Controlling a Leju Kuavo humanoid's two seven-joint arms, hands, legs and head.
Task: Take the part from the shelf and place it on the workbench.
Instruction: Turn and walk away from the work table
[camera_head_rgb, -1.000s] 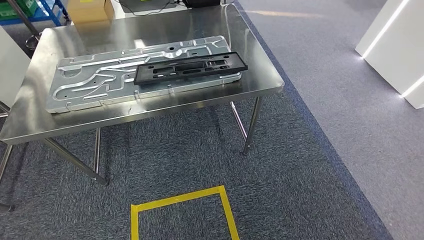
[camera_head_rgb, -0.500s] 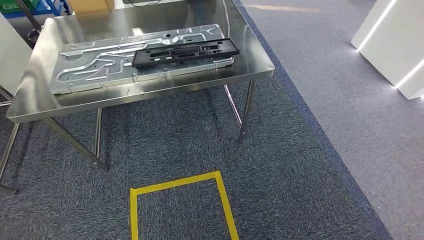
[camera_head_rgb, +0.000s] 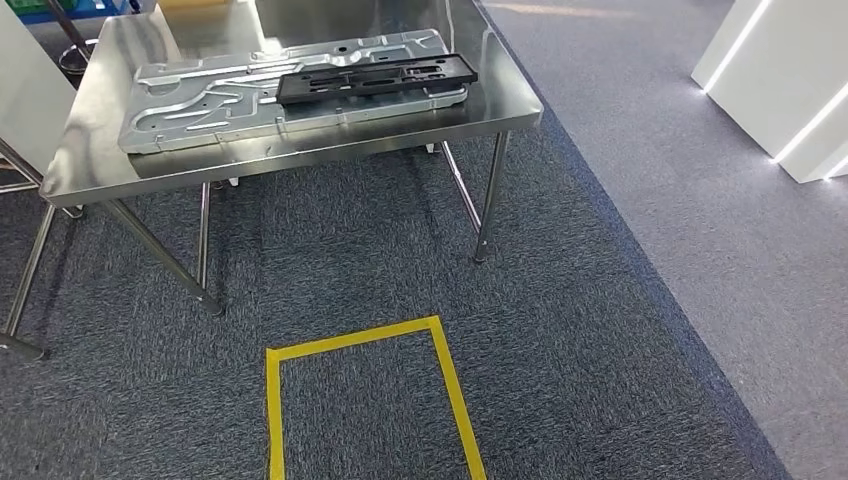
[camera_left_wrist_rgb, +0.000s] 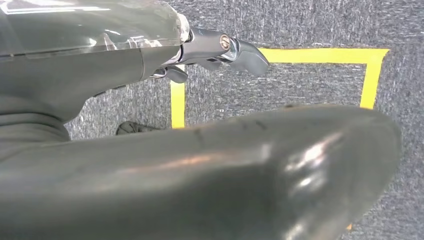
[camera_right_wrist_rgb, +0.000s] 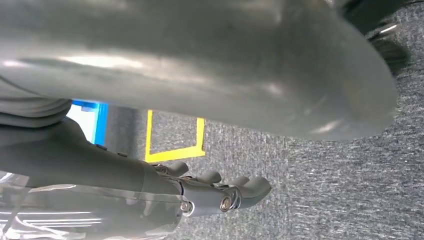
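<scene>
On the blue-grey carpet (camera_head_rgb: 560, 330) at twelve o'clock from us stands a steel tabletop (camera_head_rgb: 100, 165), bearing a large silver stamped plate (camera_head_rgb: 200, 100). The black part (camera_head_rgb: 375, 77) lies flat on that plate, toward its two o'clock end. A yellow tape square (camera_head_rgb: 270, 400) marks the floor at six o'clock. Our left hand (camera_left_wrist_rgb: 220, 52) and right hand (camera_right_wrist_rgb: 220, 192) hang over carpet, fingers loosely extended and apart, holding nothing.

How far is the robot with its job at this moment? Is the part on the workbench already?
It looks nearly done: the black part lies on the silver plate on the steel workbench. Nothing is in hand: the left hand and right hand hang over the carpet, holding nothing. No step seems left for this part.
</scene>
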